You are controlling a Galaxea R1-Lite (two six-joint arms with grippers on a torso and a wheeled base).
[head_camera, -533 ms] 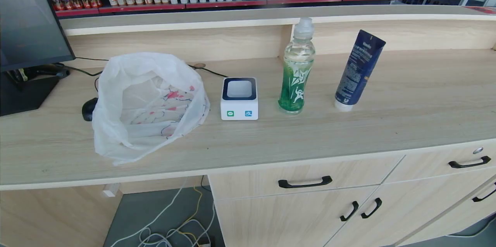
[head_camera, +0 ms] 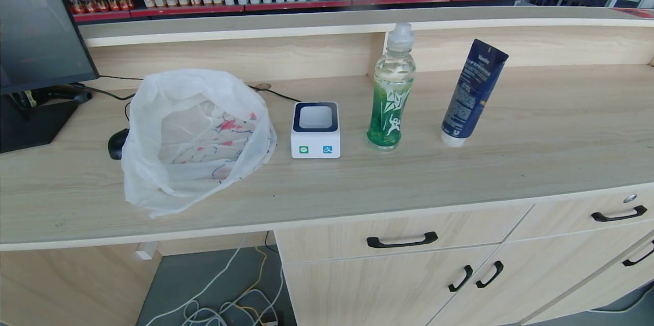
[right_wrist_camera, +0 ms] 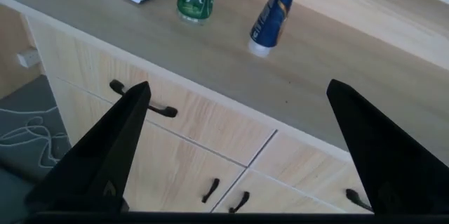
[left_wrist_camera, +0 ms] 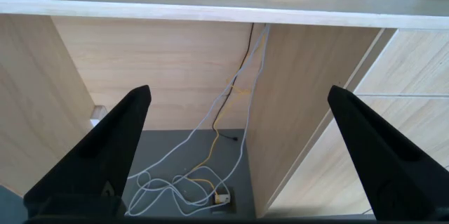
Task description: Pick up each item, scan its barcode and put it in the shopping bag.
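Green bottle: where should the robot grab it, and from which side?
Probably around the labelled middle of the green bottle, coming level from the front. It stands upright, its round body narrows slightly there, and the scanner and blue tube stand clear on either side.

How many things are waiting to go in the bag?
2: a green clear plastic bottle beside the white scanner box, and a dark blue tube farther right. None look hidden.
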